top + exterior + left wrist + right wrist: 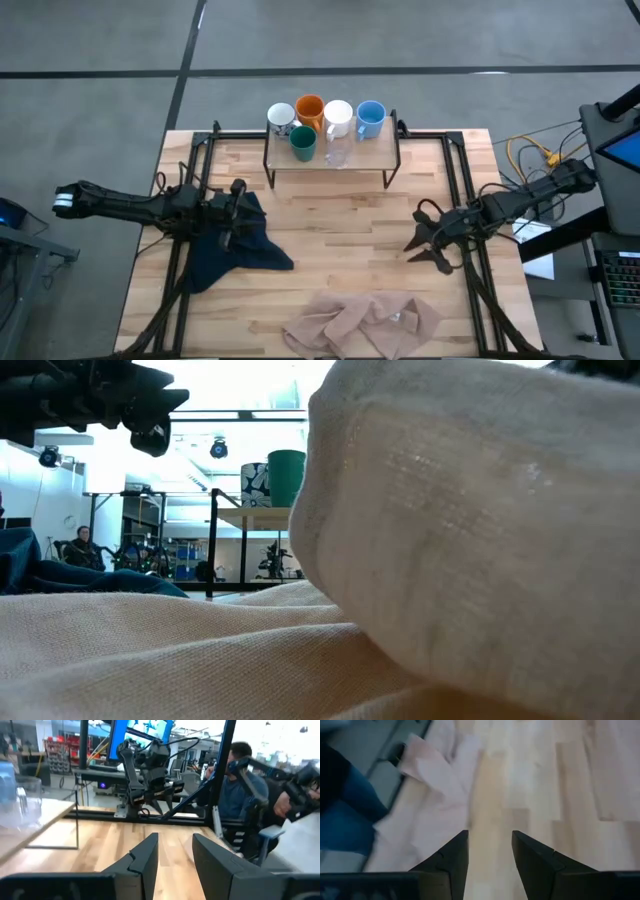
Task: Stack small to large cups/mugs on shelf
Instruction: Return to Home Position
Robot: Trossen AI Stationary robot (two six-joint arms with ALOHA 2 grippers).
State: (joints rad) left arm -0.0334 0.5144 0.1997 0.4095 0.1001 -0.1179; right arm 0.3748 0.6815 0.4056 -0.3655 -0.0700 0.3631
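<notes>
High view shows the left gripper (238, 212) at the left side of the table (330, 250), high over the blue cloth (225, 258). Its fingers are moderately apart and hold nothing; the left wrist view confirms the empty gap.

Moving to the middle, the shelf (375, 153) stands at the far edge of the table with its long axis running from left to right. All six vessels are on it. In the back row stand the patterned mug (281, 118), orange mug (310, 108), white mug (338, 116) and blue mug (370, 117). The green mug (303, 144) and the glass (338, 153) stand in front of them, close together. The beige cloth (365, 320) lies at the near edge.

At the right, the right gripper (418, 232) hangs over bare wood, fingers partly open and empty.

The shelf lies beyond both grippers and between them, apart from each. The left gripper is a little nearer to its end. I judge the placing finished, so each arm needs only to draw back toward its own side, away from the shelf; nothing stands in these paths.
</notes>
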